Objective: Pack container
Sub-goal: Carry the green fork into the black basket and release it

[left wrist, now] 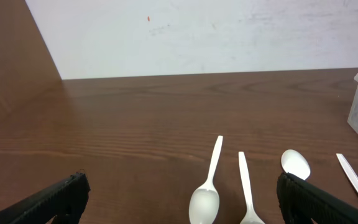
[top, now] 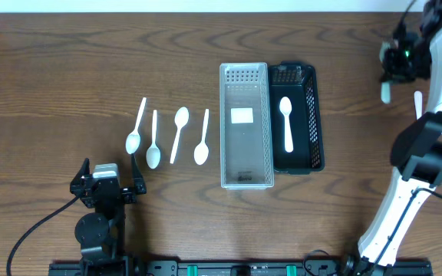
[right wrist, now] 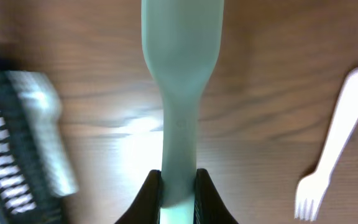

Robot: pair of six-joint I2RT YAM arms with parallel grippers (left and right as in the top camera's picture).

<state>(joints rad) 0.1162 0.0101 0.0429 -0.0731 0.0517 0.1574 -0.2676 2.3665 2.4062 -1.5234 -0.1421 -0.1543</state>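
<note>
A dark wood-grain table (top: 52, 77) fills the overhead view, with a pale strip along its far edge. The left wrist view shows that strip to be a white wall (left wrist: 197, 37), lightly marked, rising from the back of the table.

At the centre a clear container (top: 244, 153) is set lengthwise, and a black basket (top: 317, 115) is placed against its right side. One white spoon (top: 285, 123) lies in the basket, bowl toward the far end. To the left of the container a row of four spoons (top: 181, 117) is laid out on the bare wood. Three of them have the bowl at the near end, while the third from the left is turned the other way.

The left gripper (top: 108, 180) is seen at the near left with its fingers spread wide apart and nothing between them. Its own camera shows the spoons just ahead and a corner of the container at the right edge.

At the far right, well apart from the basket, the right gripper (right wrist: 178, 186) is clamped on a pale plastic utensil (right wrist: 179, 112). Only its handle and the base of its head are shown up close, so its kind cannot be told. A white fork (right wrist: 334, 155) lies on the wood just beside it — a small sliver in the overhead view, but with plain tines in the right wrist view. There the basket is only a blur at the left.
</note>
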